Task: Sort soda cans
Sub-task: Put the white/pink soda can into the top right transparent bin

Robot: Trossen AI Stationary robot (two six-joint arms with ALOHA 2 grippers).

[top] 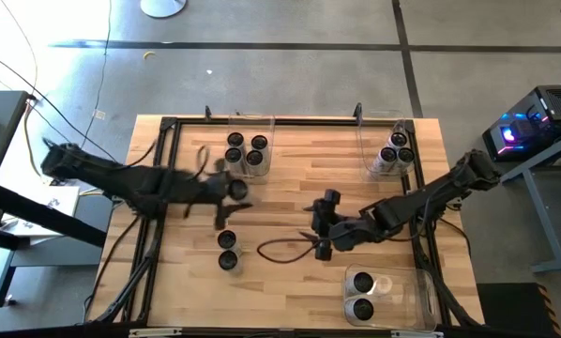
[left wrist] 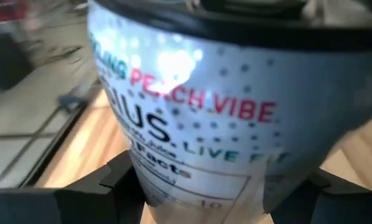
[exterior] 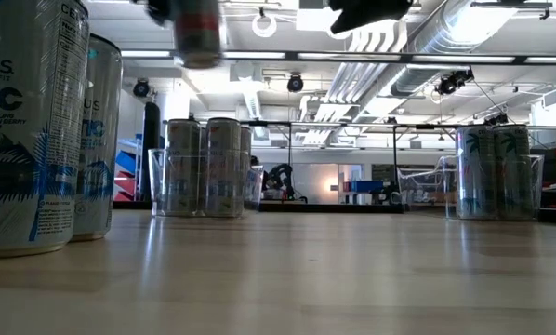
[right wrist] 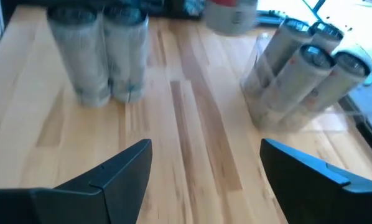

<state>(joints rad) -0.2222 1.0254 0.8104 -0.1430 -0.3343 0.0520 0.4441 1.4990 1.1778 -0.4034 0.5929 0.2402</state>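
Carrying peach-label can (left wrist: 192, 118), left gripper (top: 232, 191) clenches slim silver cylinder, airborne at table centre-left, likely heading for the right gripper; motion blur clouds exact height. Next move, by judgement: bring the can across to the right gripper. Two loose cans (top: 227, 251) wait at 8 o'clock. Right gripper (top: 320, 230), fingers spread, empty, hovers over bare wood near table centre.

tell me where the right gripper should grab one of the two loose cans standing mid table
Grip the can across its round side wall, about mid-height, coming in level from the open table side away from its neighbour. Both stand upright and nearly touching, so only the outer sides are free. The right gripper is already open.
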